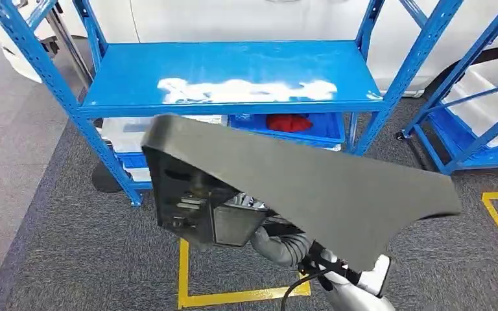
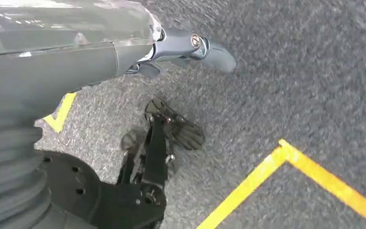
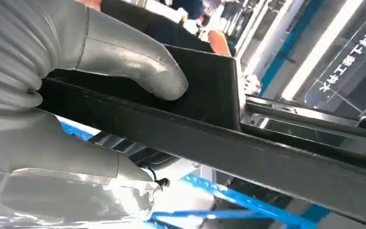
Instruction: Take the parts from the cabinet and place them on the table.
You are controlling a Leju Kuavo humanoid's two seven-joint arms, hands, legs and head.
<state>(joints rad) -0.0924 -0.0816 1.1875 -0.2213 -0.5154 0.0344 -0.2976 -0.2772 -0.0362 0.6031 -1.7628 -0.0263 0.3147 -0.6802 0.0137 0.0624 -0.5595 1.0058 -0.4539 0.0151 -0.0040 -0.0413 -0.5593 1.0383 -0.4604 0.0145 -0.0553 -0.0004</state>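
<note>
- Right hand (image 3: 76,95) is clamping the edge of a dark grey part (image 1: 311,188); in the right wrist view the thick grey thumb (image 3: 133,67) is pressing on one face and the fingers are lying under the opposite face.
- Part is being held up in front of the robot, above the carpet and short of the blue rack (image 1: 233,71); it is not resting on any surface.
- Part shape: a flat, matte, wing-like panel, broad at one end and flaring at the other, with a boxy glossy black housing (image 1: 188,201) underneath near the hand. The edge seen from the wrist is a straight black rib.
- Left hand (image 2: 190,47) is hanging over the carpet holding nothing, fingers extended and apart.
- Rack: blue painted metal, perforated uprights, smooth shelf top showing a white glare patch. Beneath it a blue bin (image 1: 298,126) is holding something red (image 1: 288,122), beside a clear plastic box (image 1: 130,133).
- Floor: grey speckled carpet (image 1: 71,246) with yellow tape lines (image 1: 185,278).
- Writing: white characters are showing on a clear panel (image 3: 348,67) in the right wrist view, turned sideways; I cannot read them reliably.
</note>
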